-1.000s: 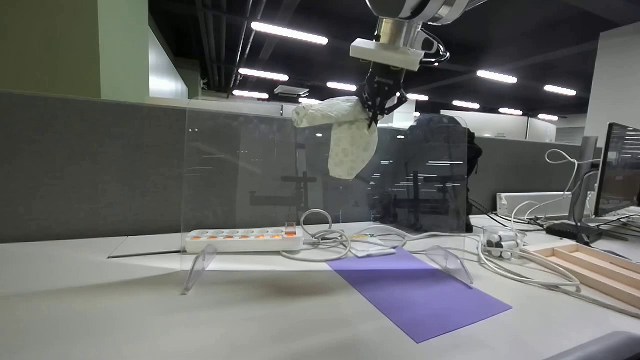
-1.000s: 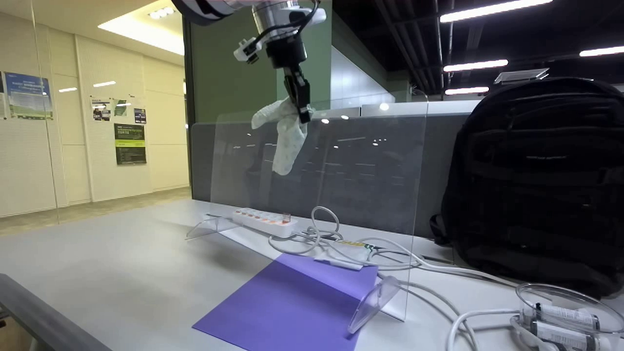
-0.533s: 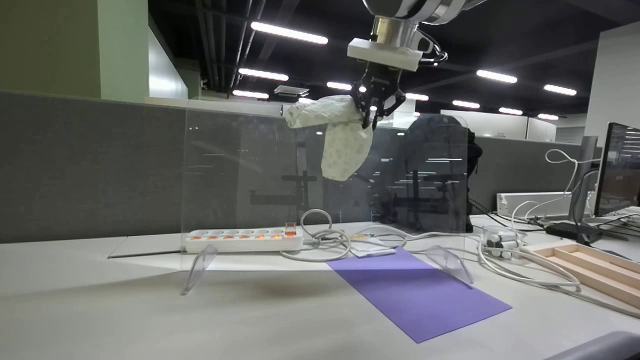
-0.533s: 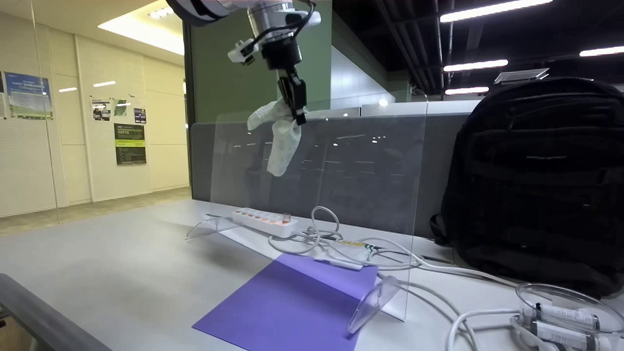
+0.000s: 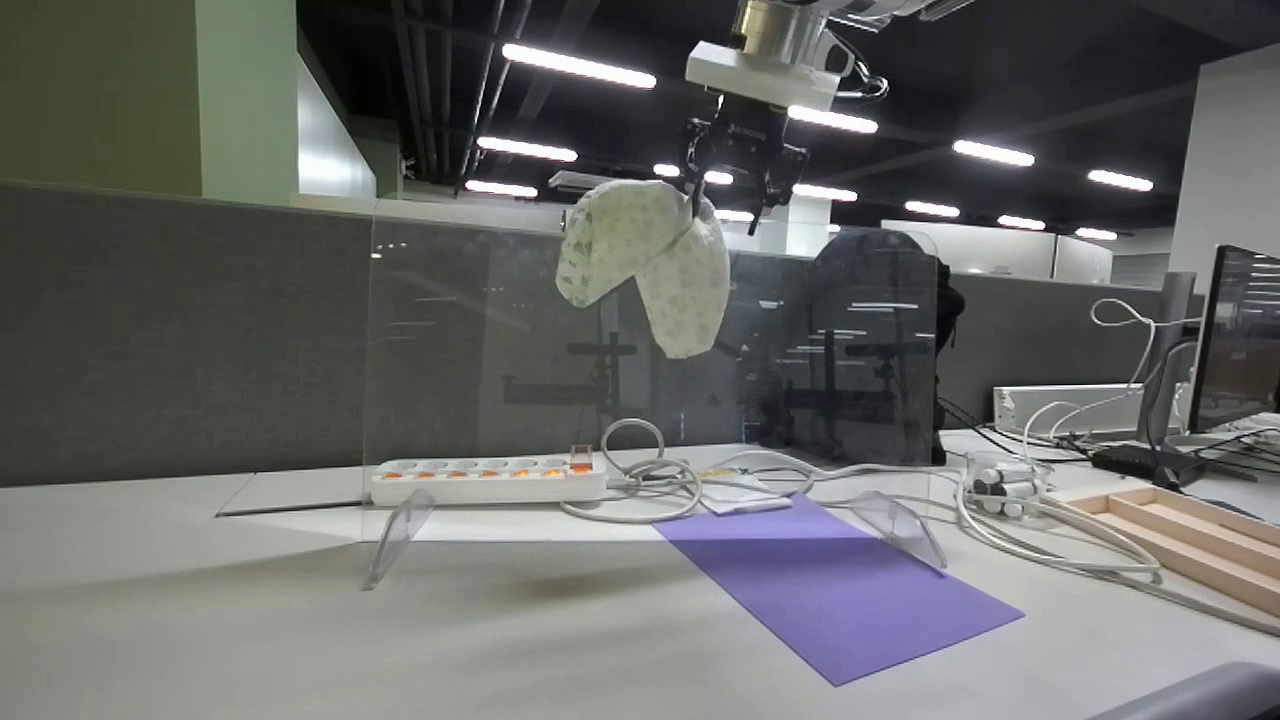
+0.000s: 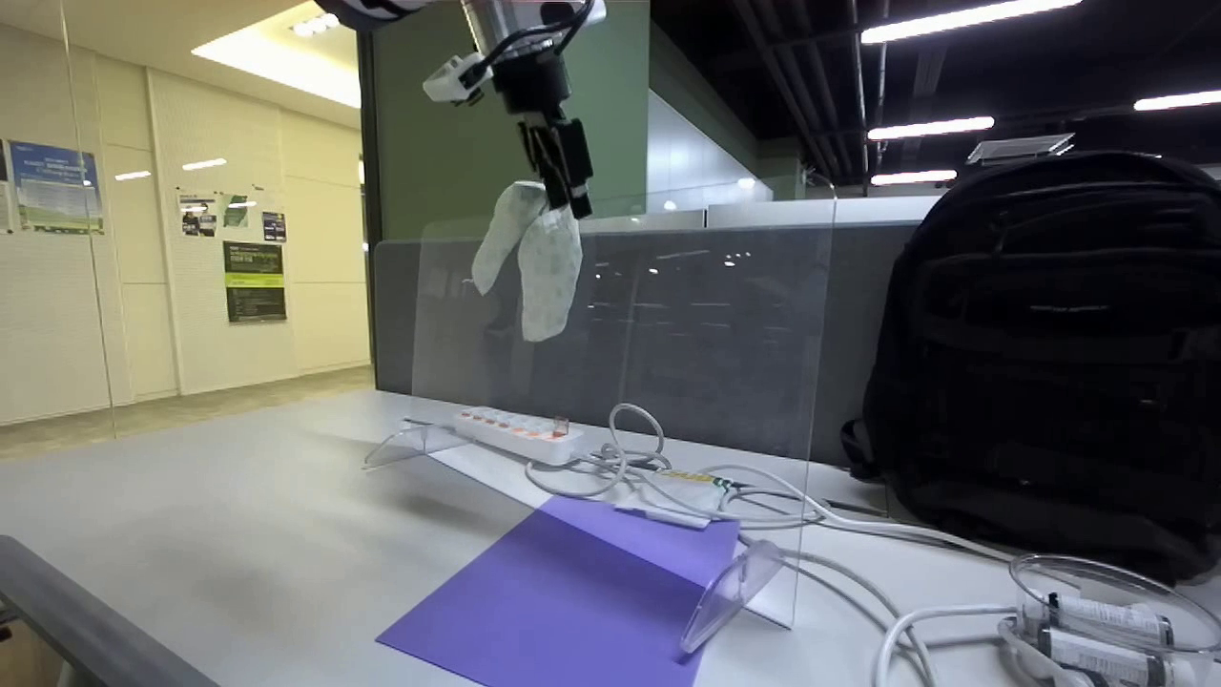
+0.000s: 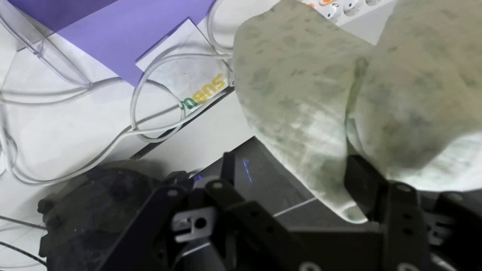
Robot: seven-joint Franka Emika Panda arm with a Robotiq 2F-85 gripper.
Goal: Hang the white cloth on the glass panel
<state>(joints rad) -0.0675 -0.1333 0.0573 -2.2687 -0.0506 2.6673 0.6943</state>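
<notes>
White cloth (image 5: 688, 295) at glass panel (image 5: 480, 350); hand (image 5: 725, 219) spread, one finger (image 7: 362, 180) against cloth: if snagged, we may pull it along.

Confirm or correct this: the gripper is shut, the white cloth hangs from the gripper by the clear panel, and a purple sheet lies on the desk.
No: the wrist view shows the gripper open, fingers apart. The patterned white cloth hangs from the gripper by the clear panel, and a purple sheet lies on the desk.

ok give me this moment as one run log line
white cloth: folded, two lobes hanging | gripper: open, one finger at cloth's fold | glass panel: upright, cloth's contact with it unclear
</notes>
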